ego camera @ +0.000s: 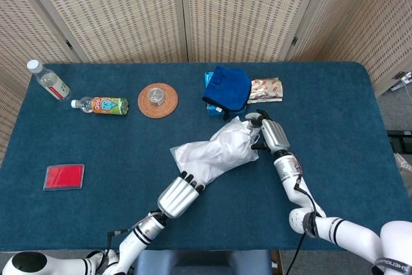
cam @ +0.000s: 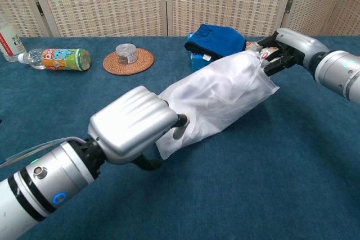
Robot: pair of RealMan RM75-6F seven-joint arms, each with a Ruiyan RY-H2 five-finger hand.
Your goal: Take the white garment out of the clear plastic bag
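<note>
Woven folding screens (ego camera: 225, 11) behind a blue table (ego camera: 335, 127).

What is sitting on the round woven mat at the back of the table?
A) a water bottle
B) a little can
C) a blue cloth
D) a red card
B: in the head view a little can with a silvery top sits in the middle of the round woven mat; the chest view shows the same can on that mat.
</note>
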